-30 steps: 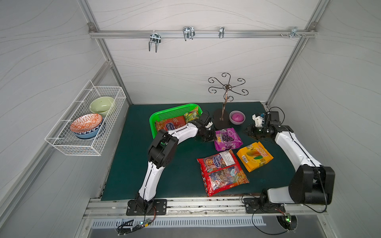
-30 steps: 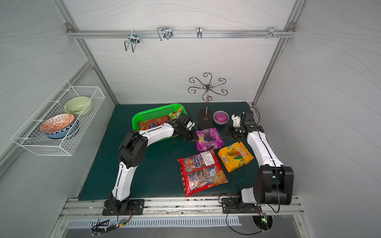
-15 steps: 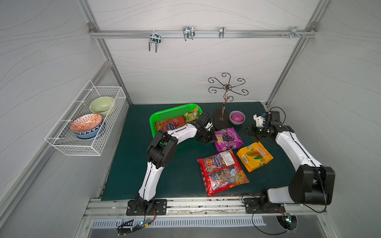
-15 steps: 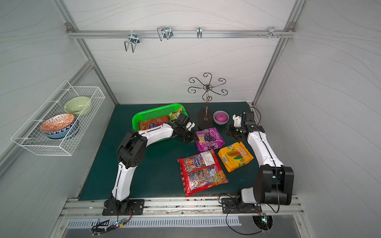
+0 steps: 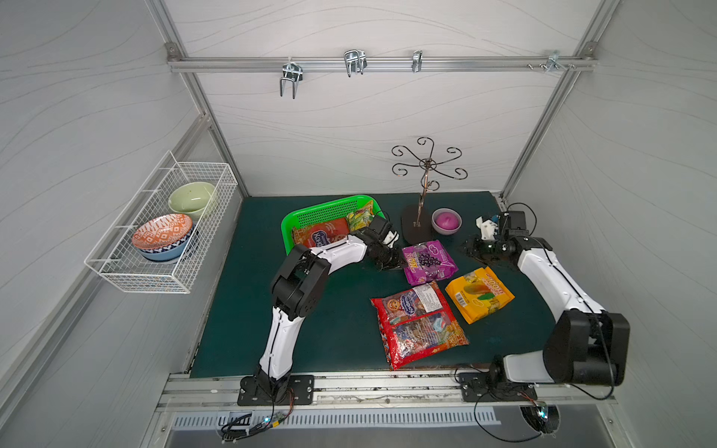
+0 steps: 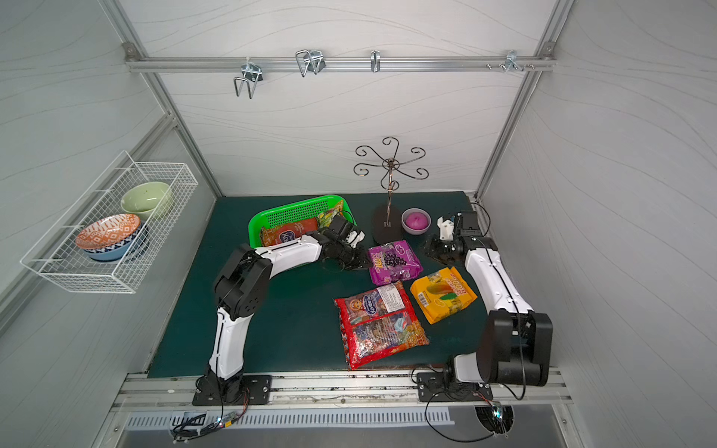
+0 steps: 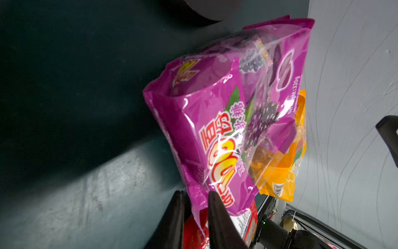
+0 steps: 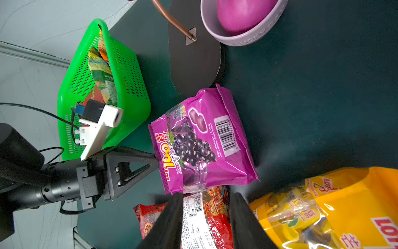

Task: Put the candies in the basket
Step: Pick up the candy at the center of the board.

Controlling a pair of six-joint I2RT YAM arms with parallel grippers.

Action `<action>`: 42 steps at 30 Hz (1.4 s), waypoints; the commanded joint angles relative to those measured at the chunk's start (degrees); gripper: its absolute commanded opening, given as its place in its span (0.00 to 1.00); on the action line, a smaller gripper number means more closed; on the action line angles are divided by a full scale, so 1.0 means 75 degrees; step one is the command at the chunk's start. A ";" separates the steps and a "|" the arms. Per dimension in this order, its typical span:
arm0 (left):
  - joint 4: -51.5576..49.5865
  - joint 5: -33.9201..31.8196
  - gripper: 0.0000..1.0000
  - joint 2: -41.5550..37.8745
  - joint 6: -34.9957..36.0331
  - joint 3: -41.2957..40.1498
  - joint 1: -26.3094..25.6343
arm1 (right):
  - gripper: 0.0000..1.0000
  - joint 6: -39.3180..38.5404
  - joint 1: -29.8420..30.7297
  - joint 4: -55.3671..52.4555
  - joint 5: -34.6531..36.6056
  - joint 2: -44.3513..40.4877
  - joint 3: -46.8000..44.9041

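Your left arm (image 5: 279, 337) and right arm (image 5: 551, 279) pair white links with black joints and cables; the left gripper (image 8: 155, 160) has black triangular jaws.

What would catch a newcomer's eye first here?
The purple bag, central on the mat, has one edge between the left gripper's part-open jaws. Back-left, the bright green basket holds a red bag and a small green bag. A large red bag and a yellow-orange bag lie loose nearer the front.

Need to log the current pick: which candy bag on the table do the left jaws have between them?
The purple bag with grapes printed on it: the left gripper's part-open jaws are around its edge. The red bag and yellow-orange bag lie free, nearer the front.
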 commanded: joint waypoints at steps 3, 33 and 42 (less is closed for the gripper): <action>-0.0445 -0.0300 0.20 0.0140 -0.0456 -0.0216 0.0165 | 0.40 0.0021 -0.0054 0.0126 -0.0104 0.0014 -0.0099; -0.0671 -0.0610 0.20 0.0761 -0.0587 0.0004 0.0319 | 0.40 0.0069 -0.0077 0.0281 -0.0073 0.0205 -0.0193; -0.0401 -0.0170 0.20 0.1082 -0.0681 0.0226 0.0181 | 0.40 0.0066 -0.0077 0.0331 -0.0144 0.0260 -0.0181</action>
